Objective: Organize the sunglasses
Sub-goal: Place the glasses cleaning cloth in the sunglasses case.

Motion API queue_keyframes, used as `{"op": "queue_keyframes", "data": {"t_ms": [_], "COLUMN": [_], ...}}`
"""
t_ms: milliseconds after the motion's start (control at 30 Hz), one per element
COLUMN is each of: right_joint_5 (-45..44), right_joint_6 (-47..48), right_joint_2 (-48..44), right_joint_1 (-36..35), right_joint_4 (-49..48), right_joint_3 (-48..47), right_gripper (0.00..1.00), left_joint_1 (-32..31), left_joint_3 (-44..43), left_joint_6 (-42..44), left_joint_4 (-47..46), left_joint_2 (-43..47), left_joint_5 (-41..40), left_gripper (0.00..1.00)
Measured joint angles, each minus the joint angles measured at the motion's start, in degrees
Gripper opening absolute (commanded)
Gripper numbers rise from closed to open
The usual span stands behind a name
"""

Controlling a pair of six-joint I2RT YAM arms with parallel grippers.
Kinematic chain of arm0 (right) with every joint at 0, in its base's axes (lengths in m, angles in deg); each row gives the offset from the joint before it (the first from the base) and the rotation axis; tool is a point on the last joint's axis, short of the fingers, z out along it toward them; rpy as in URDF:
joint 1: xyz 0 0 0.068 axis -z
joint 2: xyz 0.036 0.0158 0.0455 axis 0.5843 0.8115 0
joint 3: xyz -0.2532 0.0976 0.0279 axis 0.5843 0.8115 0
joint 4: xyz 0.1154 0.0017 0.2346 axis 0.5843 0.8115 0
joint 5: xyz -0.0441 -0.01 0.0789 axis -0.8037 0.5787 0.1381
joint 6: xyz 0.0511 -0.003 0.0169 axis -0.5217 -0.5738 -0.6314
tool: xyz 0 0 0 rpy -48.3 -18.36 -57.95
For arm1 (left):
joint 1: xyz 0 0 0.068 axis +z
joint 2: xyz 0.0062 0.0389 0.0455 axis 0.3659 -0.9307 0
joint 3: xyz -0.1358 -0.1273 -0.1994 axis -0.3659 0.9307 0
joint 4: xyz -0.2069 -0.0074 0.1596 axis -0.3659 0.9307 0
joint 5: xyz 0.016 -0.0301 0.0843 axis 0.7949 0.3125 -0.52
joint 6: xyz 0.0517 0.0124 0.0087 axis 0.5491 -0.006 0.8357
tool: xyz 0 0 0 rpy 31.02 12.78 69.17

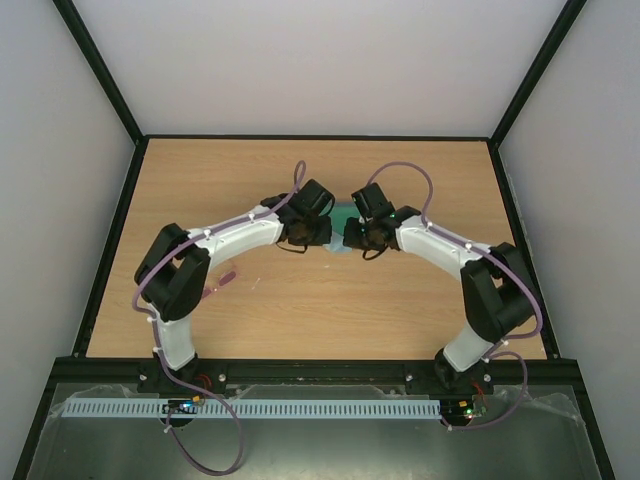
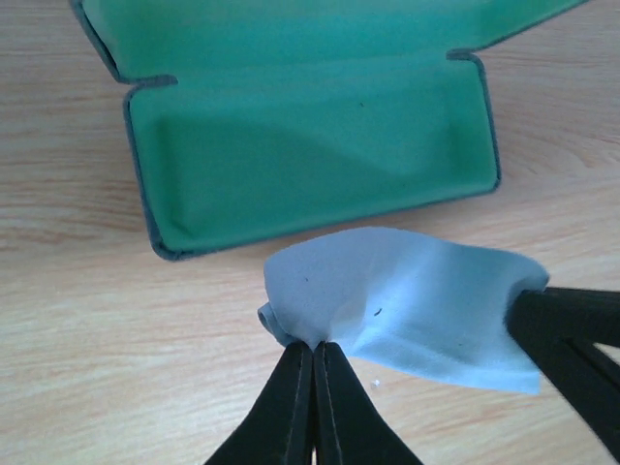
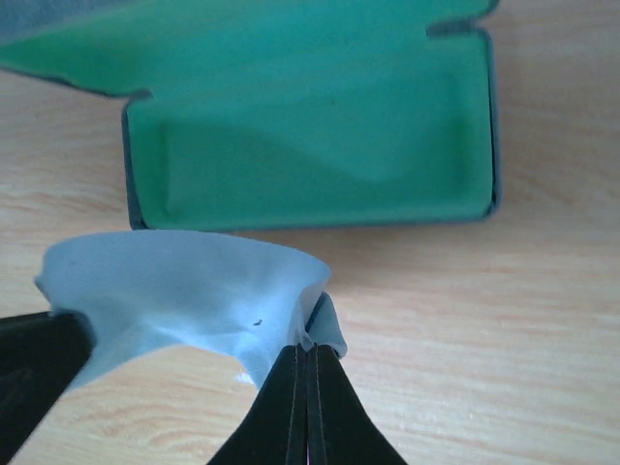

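Note:
The light blue cloth (image 2: 407, 300) hangs stretched between my two grippers just above the table, in front of the open case (image 2: 310, 145) with its green lining. My left gripper (image 2: 315, 346) is shut on one corner of the cloth. My right gripper (image 3: 308, 349) is shut on the opposite corner of the cloth (image 3: 184, 281). In the top view both grippers meet at mid-table, left (image 1: 318, 238) and right (image 1: 352, 238), with the case (image 1: 345, 214) just behind them. The sunglasses (image 1: 223, 282) lie on the table by the left arm's elbow, pinkish and partly hidden.
The case's lid (image 3: 291, 44) lies open flat toward the far side. The wooden table (image 1: 320, 310) has a black frame round it and white walls behind. The right gripper's finger (image 2: 572, 339) shows at the right edge of the left wrist view.

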Motion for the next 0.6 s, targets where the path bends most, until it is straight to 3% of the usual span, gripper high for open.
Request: {"op": "queue_keyframes", "data": {"t_ms": [600], "right_joint_5": [0.22], "right_joint_6": [5.42], "right_joint_2": [12.96], "right_joint_1": [3.41], "right_joint_4": [4.31], "right_joint_3": [-13.25], "right_gripper": [0.01], "left_joint_1": [3.69], "left_joint_3": [-2.71], "left_joint_6": [0.35], "left_joint_4": [-1.18], "left_joint_2": [-5.22], "left_joint_5": [-0.20], "left_gripper": [0.02]}}
